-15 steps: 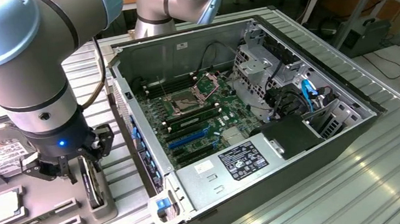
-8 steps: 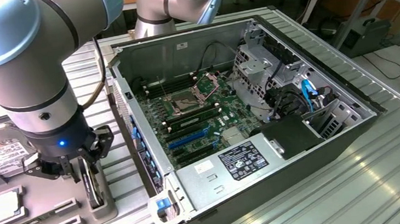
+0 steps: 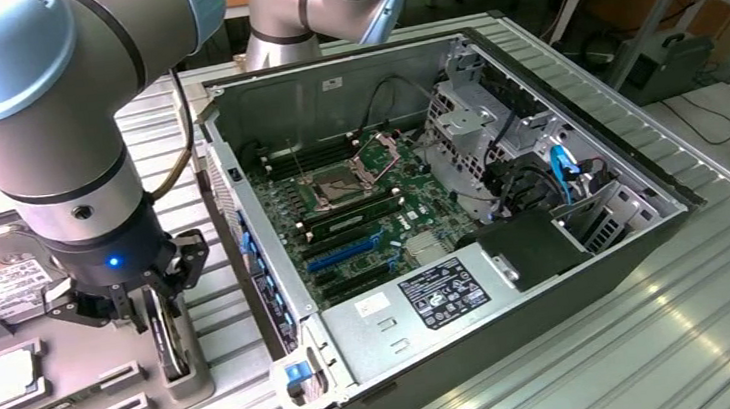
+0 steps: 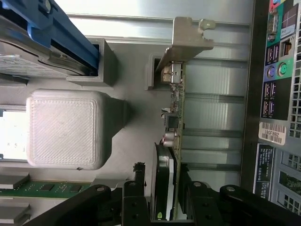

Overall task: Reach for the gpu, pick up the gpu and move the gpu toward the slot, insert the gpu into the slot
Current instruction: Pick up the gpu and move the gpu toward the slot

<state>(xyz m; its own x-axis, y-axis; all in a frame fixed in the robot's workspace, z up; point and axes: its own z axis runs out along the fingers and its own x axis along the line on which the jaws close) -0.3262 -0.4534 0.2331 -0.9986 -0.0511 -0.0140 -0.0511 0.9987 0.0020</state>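
The card (image 4: 171, 141) stands on edge in the grey holder (image 3: 180, 368), at about eight o'clock from the open computer case (image 3: 636, 229). The gripper (image 4: 164, 207) straddles it, not yet pinching both faces. A tilted lift could jam its metal bracket (image 4: 186, 37) in the holder. A barcode sticker (image 4: 272, 133) seems to read 186F882.

We count one gpu (image 3: 167, 329) beside one open computer case (image 3: 587, 274), one blue slot (image 3: 346, 249) inside that case, one gripper (image 3: 134, 305), and one hard drive (image 3: 4, 286) beyond it.
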